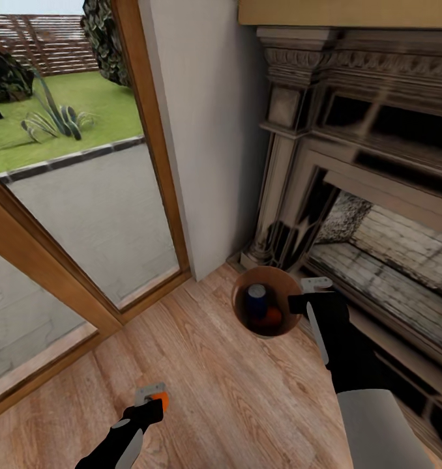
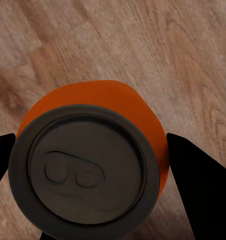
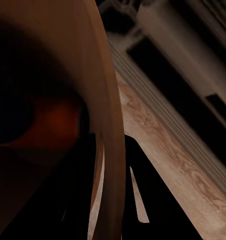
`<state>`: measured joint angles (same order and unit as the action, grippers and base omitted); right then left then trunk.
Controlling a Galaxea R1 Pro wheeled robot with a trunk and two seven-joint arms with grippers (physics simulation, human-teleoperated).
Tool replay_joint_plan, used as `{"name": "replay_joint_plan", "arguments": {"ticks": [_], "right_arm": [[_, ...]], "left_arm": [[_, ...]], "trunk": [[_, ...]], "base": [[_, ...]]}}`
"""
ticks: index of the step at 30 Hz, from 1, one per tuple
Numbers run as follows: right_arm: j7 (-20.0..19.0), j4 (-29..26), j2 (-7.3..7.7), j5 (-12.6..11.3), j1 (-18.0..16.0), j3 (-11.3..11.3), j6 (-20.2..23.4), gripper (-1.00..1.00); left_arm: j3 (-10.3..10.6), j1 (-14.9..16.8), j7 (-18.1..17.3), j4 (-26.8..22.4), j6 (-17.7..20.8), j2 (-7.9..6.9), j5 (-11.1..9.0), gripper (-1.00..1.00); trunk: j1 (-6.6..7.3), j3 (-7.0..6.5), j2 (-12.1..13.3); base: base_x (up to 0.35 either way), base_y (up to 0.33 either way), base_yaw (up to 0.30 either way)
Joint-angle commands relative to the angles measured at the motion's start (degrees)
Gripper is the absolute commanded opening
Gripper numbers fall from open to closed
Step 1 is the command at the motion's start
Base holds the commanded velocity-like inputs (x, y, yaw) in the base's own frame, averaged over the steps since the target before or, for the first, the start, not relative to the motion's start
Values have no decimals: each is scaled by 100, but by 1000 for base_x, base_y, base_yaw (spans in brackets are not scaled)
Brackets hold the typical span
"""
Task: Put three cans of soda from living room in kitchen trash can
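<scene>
The tash can [image 1: 242, 290], a brown copper-toned bucket, hangs just over the wood floor beside the fireplace. Inside it are a dark blue can of soda [image 1: 257, 298] and an orange one [image 1: 271, 317]. My right gripper [image 1: 300, 294] is shut on its rim; in the right wrist view the fingers [image 3: 143, 200] straddle the bin wall [image 3: 100, 90], and the orange can [image 3: 53, 125] shows inside. My left gripper [image 1: 153, 395], low at the left, is shut on another orange can of soda [image 1: 160, 398]. The left wrist view shows its grey top [image 2: 88, 165] between the black fingers [image 2: 203, 185].
The carved dark fireplace [image 1: 351, 130] with its brick hearth stands close on the right. A wood-framed glass door [image 1: 64, 215] runs along the left, with a white wall [image 1: 208, 130] between them. Light wood floor [image 1: 208, 397] lies open in the middle.
</scene>
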<state>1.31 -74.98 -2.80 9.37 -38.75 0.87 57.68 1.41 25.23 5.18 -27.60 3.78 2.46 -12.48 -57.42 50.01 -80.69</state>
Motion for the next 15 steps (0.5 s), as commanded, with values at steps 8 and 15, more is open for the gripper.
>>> {"name": "replay_joint_plan", "arguments": {"ticks": [8,15], "right_arm": [[-26,3,-1,-76,-1,1,-3,-100],[-26,58,-1,-76,-1,1,-3,-100]], "left_arm": [[0,0,0,0,0,0,0,-100],[0,0,0,0,0,0,0,-100]], "trunk": [[177,-147,322],[330,-321,603]], "base": [[0,0,0],[0,0,0]]}}
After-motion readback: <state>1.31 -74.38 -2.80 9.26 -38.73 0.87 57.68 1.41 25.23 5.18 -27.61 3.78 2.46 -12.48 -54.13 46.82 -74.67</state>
